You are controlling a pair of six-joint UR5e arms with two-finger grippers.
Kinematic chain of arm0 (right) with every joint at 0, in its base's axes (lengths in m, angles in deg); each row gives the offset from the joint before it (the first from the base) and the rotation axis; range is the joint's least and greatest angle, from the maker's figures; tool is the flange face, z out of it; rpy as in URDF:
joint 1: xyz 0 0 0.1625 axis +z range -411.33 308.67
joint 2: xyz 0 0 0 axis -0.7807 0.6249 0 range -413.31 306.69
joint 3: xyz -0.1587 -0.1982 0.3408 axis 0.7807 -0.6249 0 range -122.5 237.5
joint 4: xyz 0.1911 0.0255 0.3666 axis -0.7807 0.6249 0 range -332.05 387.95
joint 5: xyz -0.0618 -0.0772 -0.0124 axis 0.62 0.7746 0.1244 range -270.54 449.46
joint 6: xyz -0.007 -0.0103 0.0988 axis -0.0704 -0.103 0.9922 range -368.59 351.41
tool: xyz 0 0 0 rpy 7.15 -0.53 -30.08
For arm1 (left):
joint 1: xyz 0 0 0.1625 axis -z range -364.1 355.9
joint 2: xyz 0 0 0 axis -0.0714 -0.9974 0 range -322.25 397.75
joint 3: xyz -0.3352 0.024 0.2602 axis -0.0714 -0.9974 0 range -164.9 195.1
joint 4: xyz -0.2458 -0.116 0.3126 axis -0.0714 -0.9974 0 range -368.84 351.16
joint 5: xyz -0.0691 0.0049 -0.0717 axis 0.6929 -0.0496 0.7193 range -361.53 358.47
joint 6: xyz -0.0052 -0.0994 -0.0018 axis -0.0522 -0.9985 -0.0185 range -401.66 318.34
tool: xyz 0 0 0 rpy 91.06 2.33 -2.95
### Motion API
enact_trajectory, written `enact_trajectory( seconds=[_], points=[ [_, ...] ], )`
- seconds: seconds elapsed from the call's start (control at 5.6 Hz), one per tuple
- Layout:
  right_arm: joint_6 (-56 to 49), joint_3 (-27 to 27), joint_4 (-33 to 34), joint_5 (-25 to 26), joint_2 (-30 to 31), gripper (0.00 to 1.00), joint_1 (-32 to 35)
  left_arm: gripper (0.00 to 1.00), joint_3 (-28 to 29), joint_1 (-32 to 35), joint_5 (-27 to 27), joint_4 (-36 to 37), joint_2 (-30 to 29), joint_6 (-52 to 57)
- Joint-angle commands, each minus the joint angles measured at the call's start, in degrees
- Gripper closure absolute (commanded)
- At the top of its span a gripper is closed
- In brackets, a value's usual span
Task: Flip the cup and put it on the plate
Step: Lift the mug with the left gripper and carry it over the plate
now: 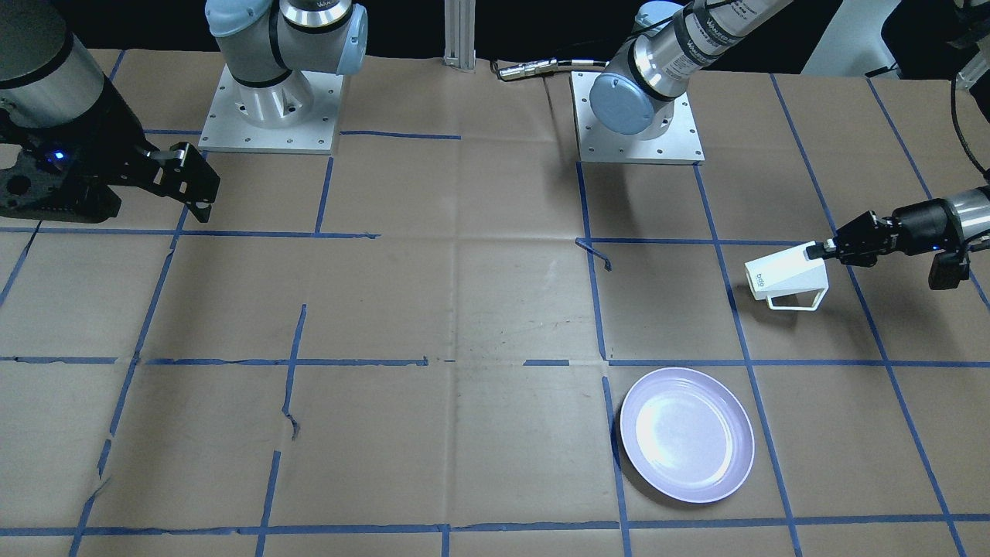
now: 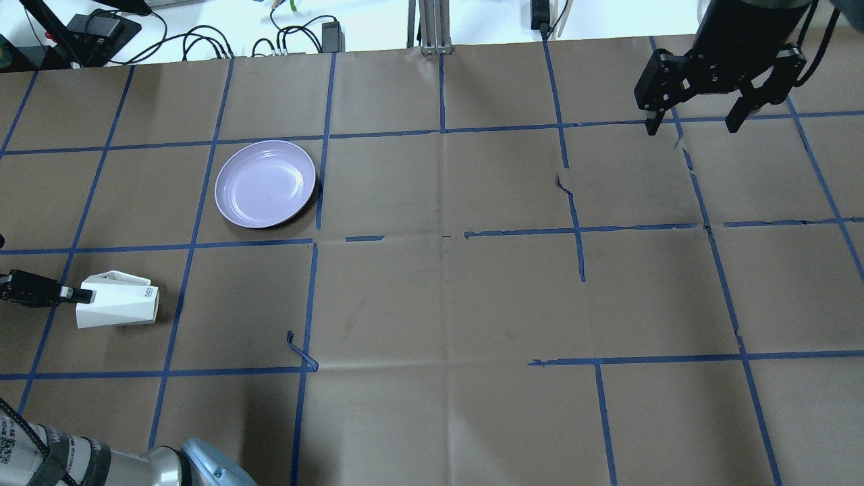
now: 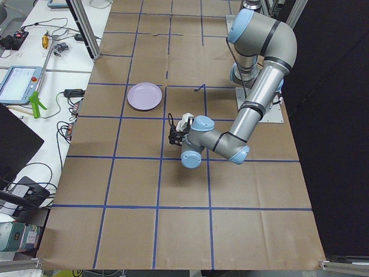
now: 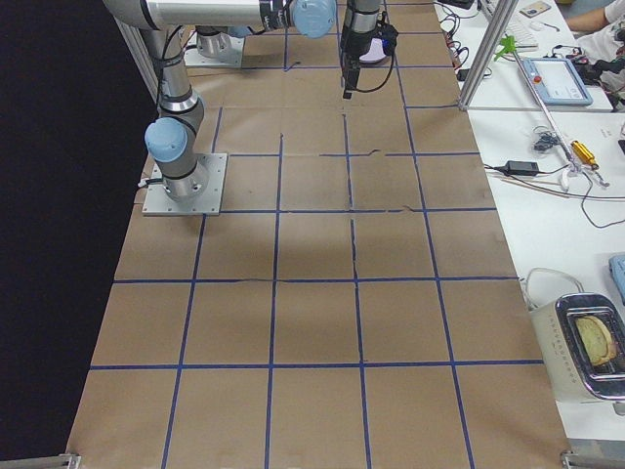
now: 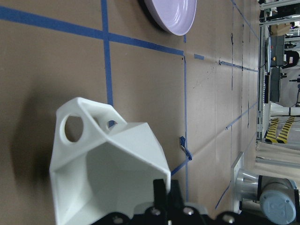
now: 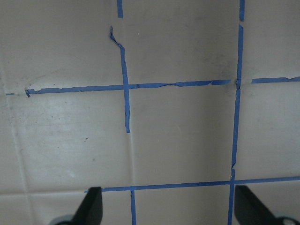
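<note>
The white faceted cup [image 1: 785,277] lies on its side, its angular handle turned toward the plate. It also shows in the overhead view [image 2: 116,307] and the left wrist view [image 5: 108,173]. My left gripper [image 1: 814,251] [image 2: 79,294] is shut on the wall at the cup's wide rim and holds it a little above the paper. The pale lavender plate [image 1: 687,435] [image 2: 265,183] [image 5: 171,14] sits empty on the table, about one grid square away from the cup. My right gripper [image 2: 694,125] [image 1: 195,186] is open and empty, far off on the other side of the table.
Brown paper with a blue tape grid covers the table [image 2: 445,290]. The two arm bases [image 1: 267,108] [image 1: 638,116] stand at the robot's edge. Cables and devices [image 2: 202,40] lie beyond the far edge.
</note>
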Motion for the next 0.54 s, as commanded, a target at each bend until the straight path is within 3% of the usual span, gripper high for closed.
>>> enact_trajectory(
  seconds=[0.0, 0.36],
  points=[
    [0.00, 0.00, 0.00, 0.00, 0.00, 0.00, 0.00, 1.00, 1.32, 4.80, -0.40, 3.71, 6.39, -6.18],
    [0.00, 0.00, 0.00, 0.00, 0.00, 0.00, 0.00, 1.00, 1.42, 14.81, -4.41, 13.81, 12.64, -16.16]
  ],
)
